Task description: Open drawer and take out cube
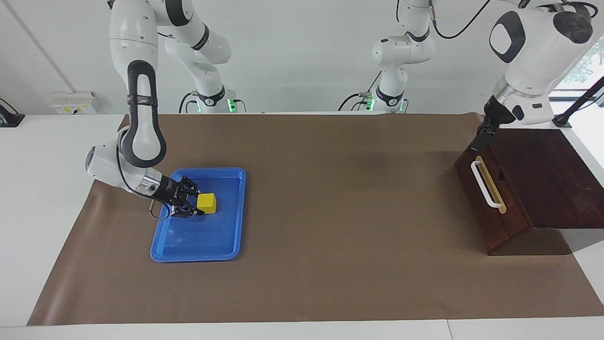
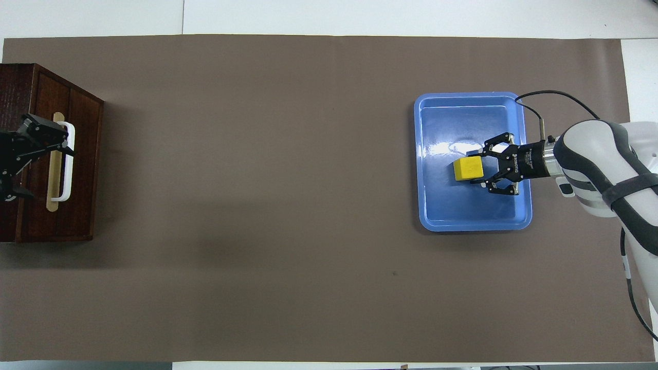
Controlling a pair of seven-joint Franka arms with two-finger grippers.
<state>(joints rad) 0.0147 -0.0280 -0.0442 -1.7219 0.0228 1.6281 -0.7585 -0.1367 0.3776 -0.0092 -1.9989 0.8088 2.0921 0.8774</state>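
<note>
Cube (image 1: 206, 202), yellow, lay in a blue tray (image 1: 226, 241) toward the right arm's end of the table (image 1: 330, 212); the right claw (image 1: 194, 204) sat against it, whether gripping I cannot tell. Left claw (image 1: 485, 134) hung open over the box's (image 1: 552, 179) shut drawer (image 1: 486, 208).

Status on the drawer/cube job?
Done: the yellow cube lies in the blue tray, and the drawer sits flush in its box.

In hand: the right gripper is at the cube over the tray; release unclear.

The left gripper hangs above the drawer's end nearer the robots, holding nothing.

Left: clear the right gripper away.
</note>
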